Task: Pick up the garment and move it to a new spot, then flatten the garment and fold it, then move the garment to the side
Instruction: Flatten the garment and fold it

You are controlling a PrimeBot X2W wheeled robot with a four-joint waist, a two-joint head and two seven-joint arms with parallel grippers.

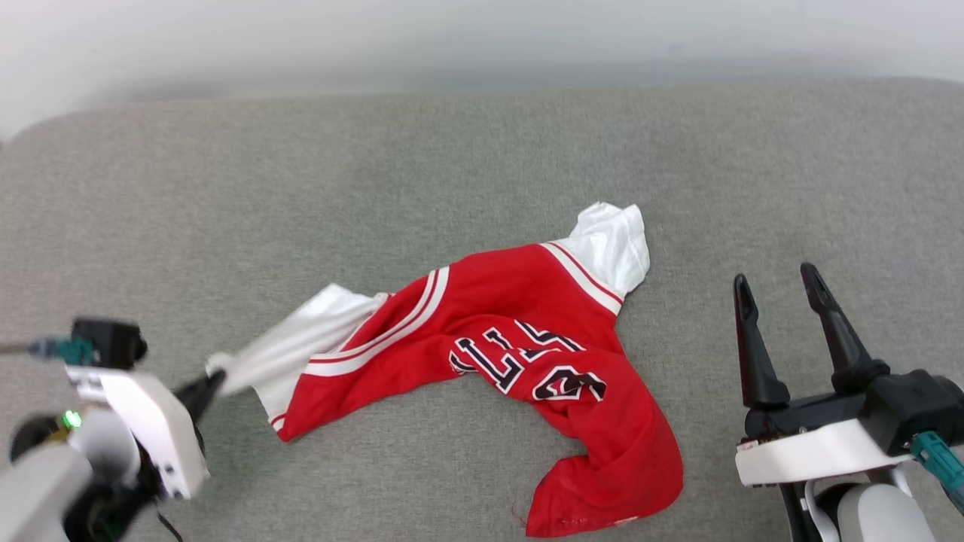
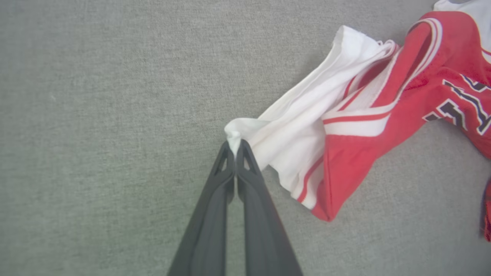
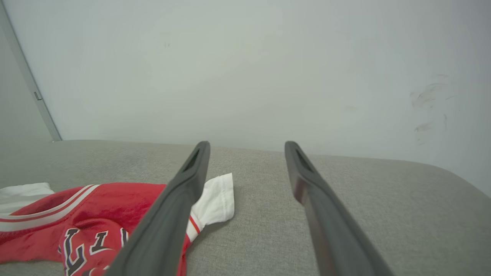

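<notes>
The garment (image 1: 482,316) is a red jersey with white short sleeves, lying crumpled on the grey fabric-covered bench (image 1: 452,150), a bit right of centre in the head view. As for writing, there's black block lettering with a white outline across the chest, but it sits at a tilt from the head camera and the cloth is bunched up. A couple of strokes look like "L L" and the whole word can't be read. White-and-red striped trim runs along both armholes. The long axis goes sleeve to sleeve, from lower left up to upper right in the head view, while the red body and hem trail down toward the robot at the lower right. The left gripper (image 1: 215,376) has its jaws pinched together on the tip of the near white sleeve – the left wrist view shows it clearly, with the white cloth puckered right at the tips and that sleeve drawn out into a taut band. The right gripper (image 1: 776,276) sits off to the right of the jersey, not touching it, jaws wide apart and holding nothing. A pale wall (image 3: 245,69) rises behind the bench.
</notes>
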